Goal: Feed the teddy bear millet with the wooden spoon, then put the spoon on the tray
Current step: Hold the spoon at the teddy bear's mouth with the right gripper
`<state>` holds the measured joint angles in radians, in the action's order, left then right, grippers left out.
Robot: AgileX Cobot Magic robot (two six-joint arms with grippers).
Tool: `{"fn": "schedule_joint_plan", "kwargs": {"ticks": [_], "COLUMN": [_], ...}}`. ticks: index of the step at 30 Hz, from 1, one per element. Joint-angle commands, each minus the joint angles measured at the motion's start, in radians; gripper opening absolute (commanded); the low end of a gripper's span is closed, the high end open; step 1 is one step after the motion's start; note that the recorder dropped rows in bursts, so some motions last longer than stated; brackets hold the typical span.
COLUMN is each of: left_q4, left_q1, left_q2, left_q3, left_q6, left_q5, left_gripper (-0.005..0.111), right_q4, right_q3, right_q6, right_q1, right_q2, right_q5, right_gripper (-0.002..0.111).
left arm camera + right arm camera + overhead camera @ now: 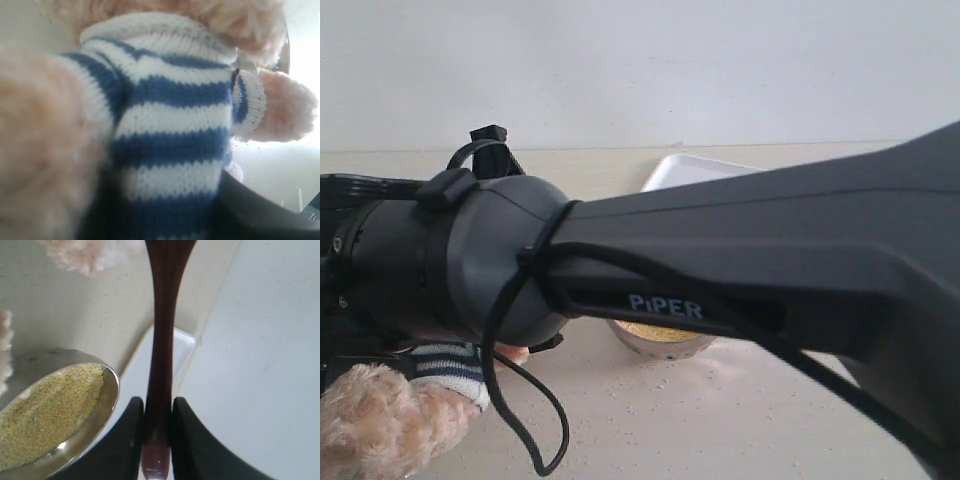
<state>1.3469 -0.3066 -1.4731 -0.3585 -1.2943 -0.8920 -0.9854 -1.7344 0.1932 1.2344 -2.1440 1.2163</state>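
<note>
The beige worktop (740, 420) runs back to a pale wall. A black arm (770, 250) crosses the exterior view from 3 o'clock to 9 o'clock. The teddy bear (380, 420) sits at 7 o'clock. The tray (692, 168) lies at 12 o'clock of the steel bowl (665, 345), which holds the millet (655, 330). Loose grains (650, 385) speckle the worktop at the bowl's 6 o'clock. The right hand (158, 412) is clamped on the wooden spoon (162, 330) near the handle's end. The spoon's own bowl is out of frame. The left hand (170, 222) sits tight against the bear's striped shirt, with one dark finger (265, 212) showing. Whether it grips, I cannot tell.
</note>
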Motion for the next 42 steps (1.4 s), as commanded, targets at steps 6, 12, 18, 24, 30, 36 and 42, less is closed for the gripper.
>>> {"fn": "schedule_joint_plan", "kwargs": {"ticks": [6, 12, 18, 24, 30, 36, 42], "left_q4": [0.008, 0.008, 0.008, 0.008, 0.008, 0.008, 0.008], "left_q1": [-0.003, -0.003, -0.003, -0.003, -0.003, -0.003, -0.003], "left_q2": [0.013, 0.013, 0.013, 0.013, 0.013, 0.013, 0.013], "left_q3": [0.005, 0.005, 0.005, 0.005, 0.005, 0.005, 0.005], "left_q6": [-0.009, -0.009, -0.009, -0.009, -0.009, -0.009, -0.009], "left_q5": [-0.015, -0.015, -0.015, -0.015, -0.015, -0.015, -0.015], "left_gripper": [0.005, 0.005, 0.005, 0.005, 0.005, 0.005, 0.005], "right_q4": [-0.046, -0.046, -0.053, -0.041, -0.046, -0.019, 0.083], "right_q3": [0.002, 0.002, 0.002, 0.002, 0.002, 0.002, 0.002], "right_q6": [-0.024, -0.024, -0.027, -0.045, -0.059, -0.060, -0.034], "right_q1": [0.002, 0.011, -0.001, 0.000, -0.002, -0.040, -0.121], "right_q2": [0.037, 0.053, 0.051, 0.052, 0.064, 0.113, 0.170], "right_q5": [0.005, 0.005, 0.005, 0.005, 0.005, 0.005, 0.005], "right_gripper": [0.000, 0.000, 0.000, 0.000, 0.000, 0.000, 0.000]}}
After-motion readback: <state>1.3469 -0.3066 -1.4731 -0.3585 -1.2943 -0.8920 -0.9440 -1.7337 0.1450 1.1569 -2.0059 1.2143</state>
